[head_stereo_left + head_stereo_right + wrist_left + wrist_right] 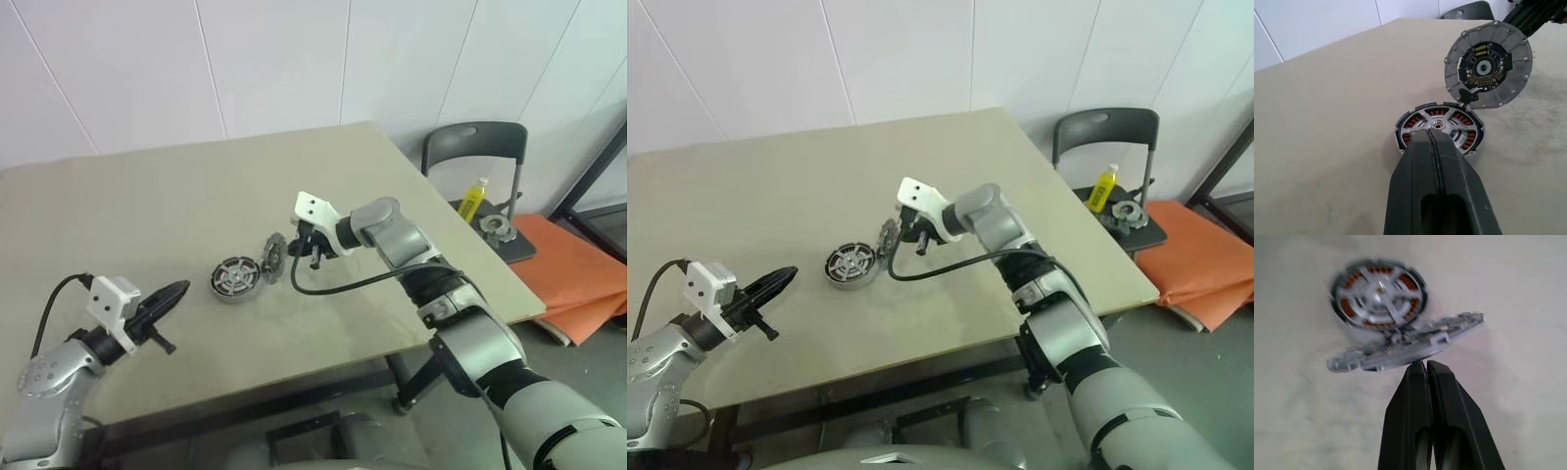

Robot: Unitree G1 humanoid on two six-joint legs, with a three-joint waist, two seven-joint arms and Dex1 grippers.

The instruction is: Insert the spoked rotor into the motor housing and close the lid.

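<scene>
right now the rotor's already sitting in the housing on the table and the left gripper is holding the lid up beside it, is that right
Not quite: the right gripper holds the lid by its edge, as the right wrist view shows. The left gripper is shut on nothing, apart from the parts. The rest stands: the spoked rotor sits in the motor housing on the table.

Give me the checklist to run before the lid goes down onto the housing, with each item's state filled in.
1. Spoked rotor seated in the motor housing: ok, silver spokes lie over the copper windings.
2. Lid held by the right gripper: ok, the shut fingers pinch its rim.
3. Lid flat over the housing: not ok, it stands tilted on edge beside the housing.
4. Lid's lower tab engaged with the housing rim: cannot tell, the two look very close.
5. Left gripper out of the way: ok, shut, apart from the housing, holding nothing.
6. Housing flat on the table: ok.
</scene>
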